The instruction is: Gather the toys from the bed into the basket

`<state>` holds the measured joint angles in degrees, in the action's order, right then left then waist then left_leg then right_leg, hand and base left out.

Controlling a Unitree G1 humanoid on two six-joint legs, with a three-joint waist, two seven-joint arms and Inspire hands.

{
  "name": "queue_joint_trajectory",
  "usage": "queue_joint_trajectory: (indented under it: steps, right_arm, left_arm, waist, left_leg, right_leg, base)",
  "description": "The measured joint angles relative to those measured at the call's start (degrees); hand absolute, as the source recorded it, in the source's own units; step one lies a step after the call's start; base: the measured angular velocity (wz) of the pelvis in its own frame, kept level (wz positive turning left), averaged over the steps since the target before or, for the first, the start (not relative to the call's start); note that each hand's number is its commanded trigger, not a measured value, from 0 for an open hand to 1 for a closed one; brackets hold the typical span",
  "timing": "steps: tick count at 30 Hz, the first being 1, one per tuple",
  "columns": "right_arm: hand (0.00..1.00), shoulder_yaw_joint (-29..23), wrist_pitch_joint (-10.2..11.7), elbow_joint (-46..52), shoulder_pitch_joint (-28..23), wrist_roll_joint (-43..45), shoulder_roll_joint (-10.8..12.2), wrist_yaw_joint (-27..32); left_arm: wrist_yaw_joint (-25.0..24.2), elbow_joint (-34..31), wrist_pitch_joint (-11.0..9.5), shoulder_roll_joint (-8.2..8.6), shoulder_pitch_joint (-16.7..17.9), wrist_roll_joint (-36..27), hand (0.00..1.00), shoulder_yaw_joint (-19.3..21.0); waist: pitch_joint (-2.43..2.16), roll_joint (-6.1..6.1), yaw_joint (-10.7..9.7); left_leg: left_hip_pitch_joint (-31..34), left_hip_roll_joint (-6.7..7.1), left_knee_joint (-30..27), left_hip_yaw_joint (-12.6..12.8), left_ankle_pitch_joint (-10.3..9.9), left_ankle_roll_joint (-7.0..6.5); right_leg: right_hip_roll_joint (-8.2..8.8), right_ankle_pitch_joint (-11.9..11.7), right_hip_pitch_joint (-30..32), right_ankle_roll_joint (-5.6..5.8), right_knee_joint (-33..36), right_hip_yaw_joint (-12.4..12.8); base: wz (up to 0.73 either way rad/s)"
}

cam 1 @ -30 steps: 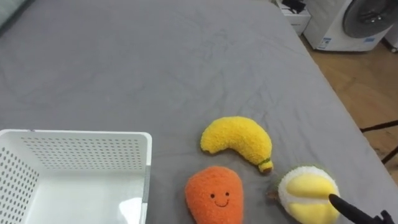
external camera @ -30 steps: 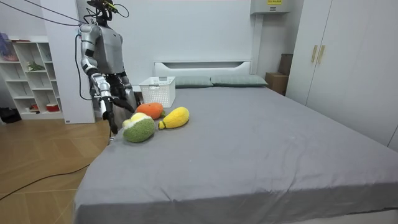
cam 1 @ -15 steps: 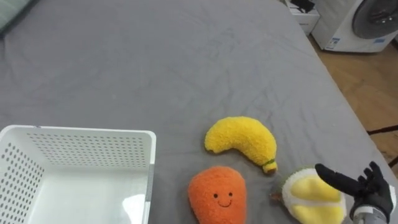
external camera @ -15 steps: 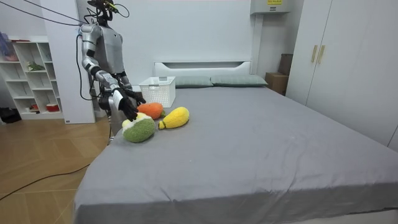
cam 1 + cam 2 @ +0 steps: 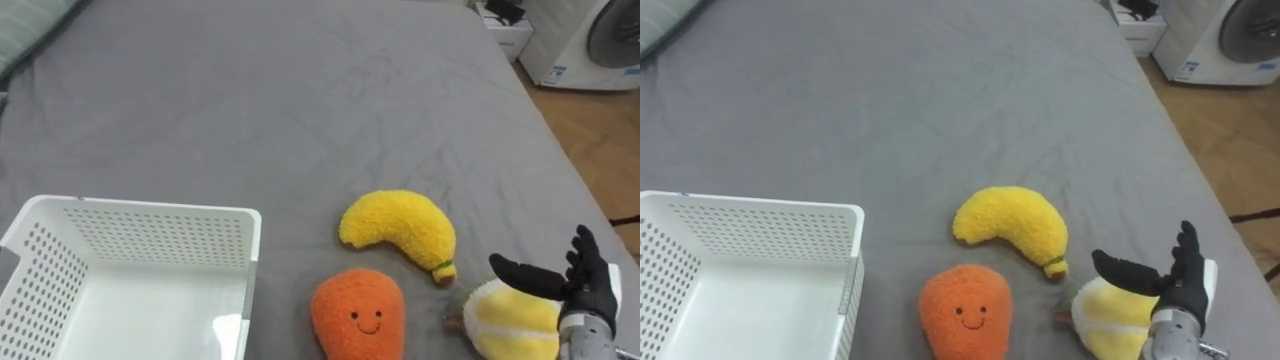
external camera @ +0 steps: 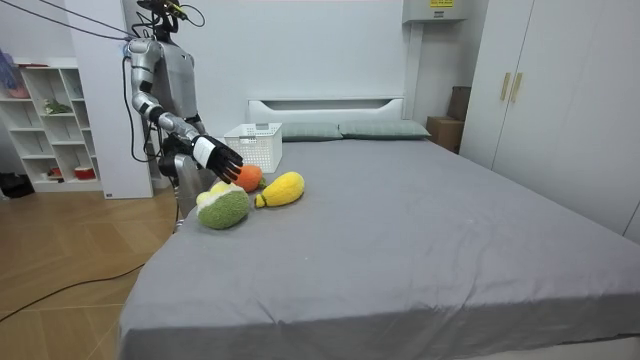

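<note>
I had the right hand spread open over the round plush (farthest toy from the basket).

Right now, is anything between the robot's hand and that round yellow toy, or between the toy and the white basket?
Nothing visible separates the open right hand from the round yellow toy below it. Toward the white basket, the orange plush toy lies in the straight path, so lifting over it seems wise.
</note>
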<state>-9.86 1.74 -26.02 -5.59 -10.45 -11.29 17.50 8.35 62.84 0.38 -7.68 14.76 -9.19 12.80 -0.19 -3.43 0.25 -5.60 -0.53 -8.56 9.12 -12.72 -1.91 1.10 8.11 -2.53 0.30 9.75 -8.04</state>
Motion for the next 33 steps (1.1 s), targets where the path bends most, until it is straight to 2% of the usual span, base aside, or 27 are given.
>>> queue_joint_trajectory:
  steps: [5,12,19,27,33]
  right_arm:
    - [0.0,1.97,-0.09,-5.96,-0.03,7.2,-0.01,-0.32]
    - [0.0,2.05,-0.25,-10.45,0.04,18.22,-0.02,-1.45]
    - [0.0,2.03,-0.24,-14.88,0.43,21.13,-0.21,-2.21]
    - [0.0,1.86,-0.49,-18.27,0.69,24.8,-0.49,-2.76]
    - [0.0,1.81,-0.49,-25.03,3.15,30.03,-1.12,-2.54]
  left_arm:
    - [-0.03,0.03,-0.02,-0.04,0.09,0.49,0.0,-0.02]
    - [0.11,0.31,-0.03,-0.37,0.13,1.41,0.0,-0.02]
    - [0.15,0.17,-0.03,-0.87,0.29,2.61,0.0,0.0]
    - [0.11,-1.41,0.09,-0.95,0.52,4.94,0.0,0.58]
    - [0.08,-1.37,0.85,-0.97,0.35,4.93,0.0,0.57]
  waist:
    - [0.11,-0.31,0.16]
    - [0.23,-0.52,0.29]
    - [0.38,-0.88,0.46]
    - [0.37,-1.36,1.77]
    - [0.4,-1.86,1.84]
  left_leg:
    - [-0.09,-0.02,-0.17,-0.31,-0.01,0.01]
    - [-0.1,-0.03,-0.21,-0.58,-0.01,0.0]
    - [-0.11,0.0,-0.16,-0.83,-0.01,0.0]
    - [-0.08,0.1,-0.1,-1.25,0.0,0.0]
    - [-0.05,0.21,-0.24,-1.66,0.01,-0.03]
  right_leg:
    - [-0.03,-0.04,-0.09,-0.06,-0.01,0.11]
    - [-0.01,-0.05,-0.18,-0.07,-0.07,-0.09]
    - [0.02,-0.05,-0.33,-0.07,-0.1,-0.45]
    - [0.15,-0.04,-0.58,-0.06,-0.1,-0.92]
    - [0.34,-0.03,-0.85,-0.05,-0.14,-1.52]
  base:
    - [0.0]
    - [0.01]
    - [0.02]
    - [0.02]
    - [0.03]
